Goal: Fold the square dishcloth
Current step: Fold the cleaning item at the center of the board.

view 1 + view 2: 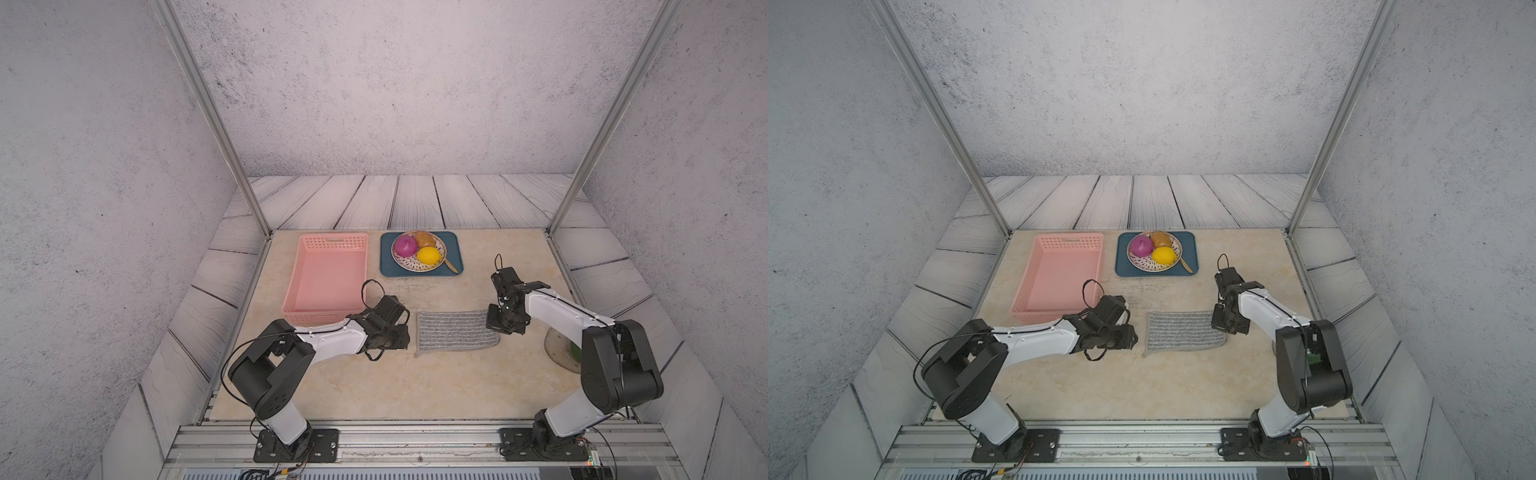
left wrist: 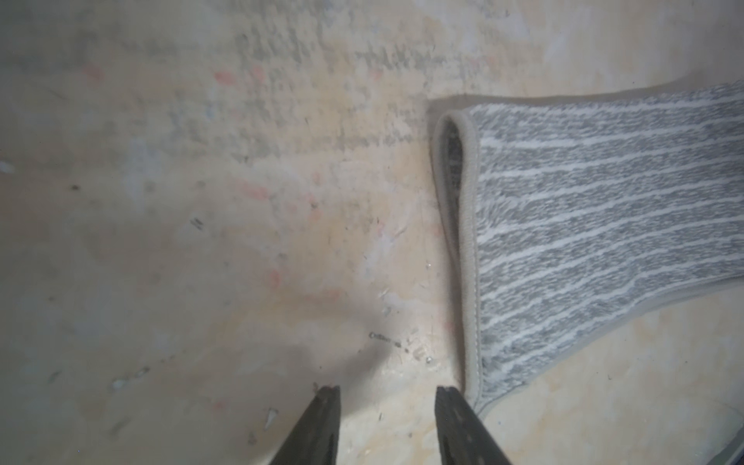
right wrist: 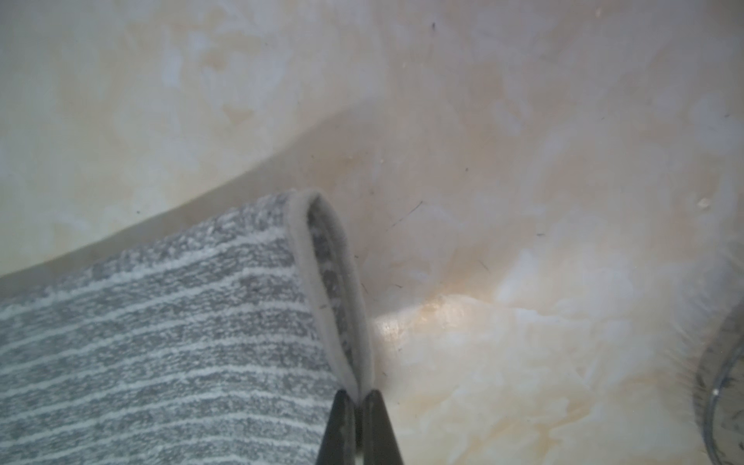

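Grey striped square dishcloth [image 1: 455,334] | fuzzy | doubled over, two layers

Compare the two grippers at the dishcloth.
The left gripper is open; the right gripper is shut. The left gripper holds nothing and hangs over bare table beside the dishcloth; the right gripper pinches the dishcloth's doubled edge. Both point down, one at each end of the dishcloth.
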